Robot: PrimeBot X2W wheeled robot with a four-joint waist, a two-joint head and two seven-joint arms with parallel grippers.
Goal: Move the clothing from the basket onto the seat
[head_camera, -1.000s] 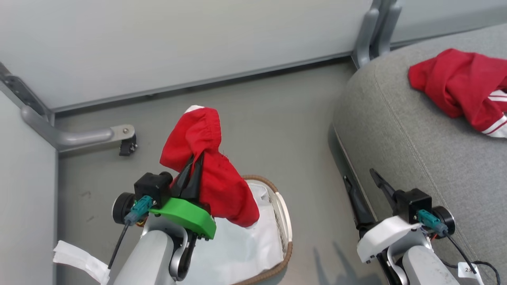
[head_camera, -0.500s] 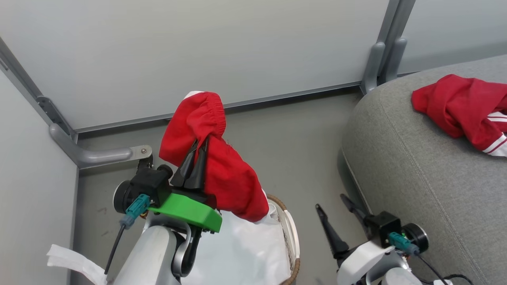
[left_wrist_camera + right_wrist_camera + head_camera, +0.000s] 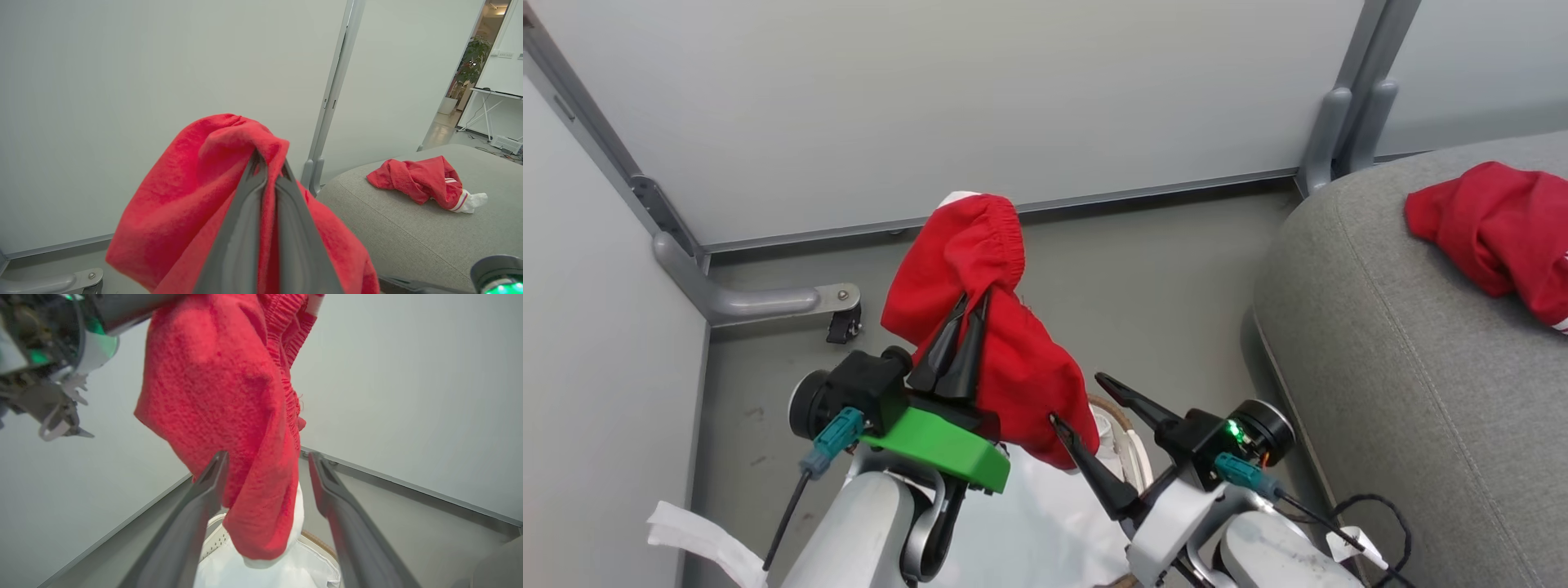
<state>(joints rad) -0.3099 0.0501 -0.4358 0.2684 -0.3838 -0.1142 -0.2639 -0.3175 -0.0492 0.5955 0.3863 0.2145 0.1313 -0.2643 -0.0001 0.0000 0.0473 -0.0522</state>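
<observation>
Raised above the floor, left gripper [image 3: 974, 298] clenched on bright red soft garment with gathered waistband [image 3: 1013, 384], which hangs over oval brown-rimmed basket with white liner [image 3: 1112, 411]. Right gripper [image 3: 1076, 398] jaws spread wide, straddling its lower fold. Striped red garment [image 3: 1494, 229] lies on grey upholstered couch seat [image 3: 1405, 367].

Smooth grey floor [image 3: 1160, 269] below pale grey wall panels [image 3: 931, 106] joined by a grey metal post [image 3: 1347, 114]; curved grey metal foot [image 3: 760, 300] with a black caster [image 3: 841, 329].
</observation>
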